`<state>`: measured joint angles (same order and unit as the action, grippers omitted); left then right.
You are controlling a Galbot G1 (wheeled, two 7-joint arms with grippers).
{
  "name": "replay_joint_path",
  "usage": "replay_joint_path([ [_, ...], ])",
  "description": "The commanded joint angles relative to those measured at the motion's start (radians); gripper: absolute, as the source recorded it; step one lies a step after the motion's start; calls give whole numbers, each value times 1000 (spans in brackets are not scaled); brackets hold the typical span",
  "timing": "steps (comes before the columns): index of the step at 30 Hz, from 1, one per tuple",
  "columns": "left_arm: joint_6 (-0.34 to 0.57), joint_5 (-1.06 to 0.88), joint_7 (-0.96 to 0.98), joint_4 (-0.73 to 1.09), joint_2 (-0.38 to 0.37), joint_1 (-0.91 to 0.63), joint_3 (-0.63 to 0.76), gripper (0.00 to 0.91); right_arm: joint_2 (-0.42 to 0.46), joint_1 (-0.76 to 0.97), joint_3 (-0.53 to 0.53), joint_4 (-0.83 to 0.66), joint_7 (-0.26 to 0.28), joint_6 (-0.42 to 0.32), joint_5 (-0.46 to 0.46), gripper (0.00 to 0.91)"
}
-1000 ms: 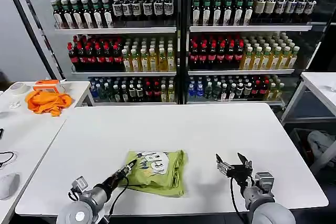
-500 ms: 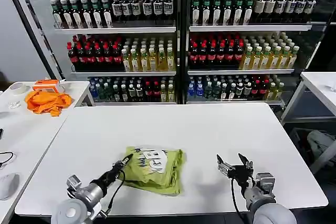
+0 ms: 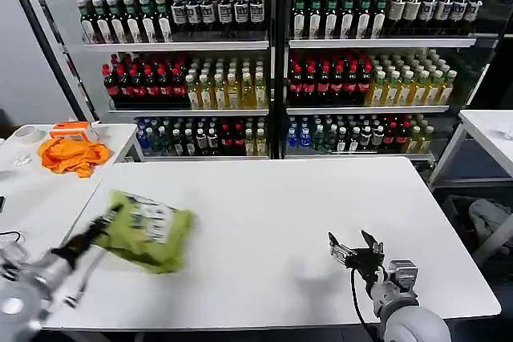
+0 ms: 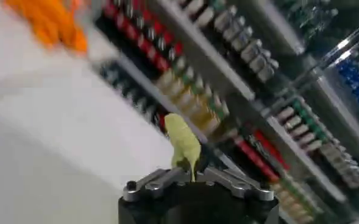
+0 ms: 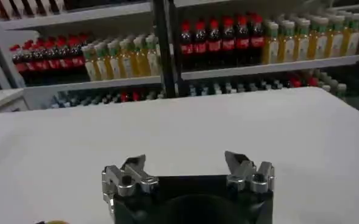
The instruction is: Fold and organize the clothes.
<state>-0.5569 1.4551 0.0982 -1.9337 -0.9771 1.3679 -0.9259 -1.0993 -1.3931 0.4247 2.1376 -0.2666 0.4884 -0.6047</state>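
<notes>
Left end effector (image 3: 103, 222) clamps T-shirt (image 3: 148, 231) over table (image 3: 264, 198) left edge; right end effector (image 3: 353, 247) open, idle.

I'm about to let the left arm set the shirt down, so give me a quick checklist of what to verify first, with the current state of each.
1. Left gripper has the shirt: ok, the wrist view shows fabric pinched between its fingers.
2. Shirt folded: ok, it hangs as a compact bundle.
3. Shirt over the table: ok, at its left edge.
4. Right gripper out of the way: ok, open, over the table's right front.
5. Orange cloth apart: ok, on the side table.
6. Grip firmness: cannot tell.
</notes>
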Motion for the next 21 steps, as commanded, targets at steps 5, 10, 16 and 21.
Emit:
replay_joint_path([
  [5,76,-789,-79,-95,205,136,97,20,7,-12,4,-2,4,-8,3,907],
  [10,183,-1275,-56,-45,152,122,409,20,10,-14,11,0,3,-11,4,907],
  [16,188,-1379,-33,-166,125,90,497,20,15,-22,19,17,2,-11,4,907],
  [21,151,-1381,-41,-282,133,107,552,20,20,-29,31,17,5,-14,3,907],
])
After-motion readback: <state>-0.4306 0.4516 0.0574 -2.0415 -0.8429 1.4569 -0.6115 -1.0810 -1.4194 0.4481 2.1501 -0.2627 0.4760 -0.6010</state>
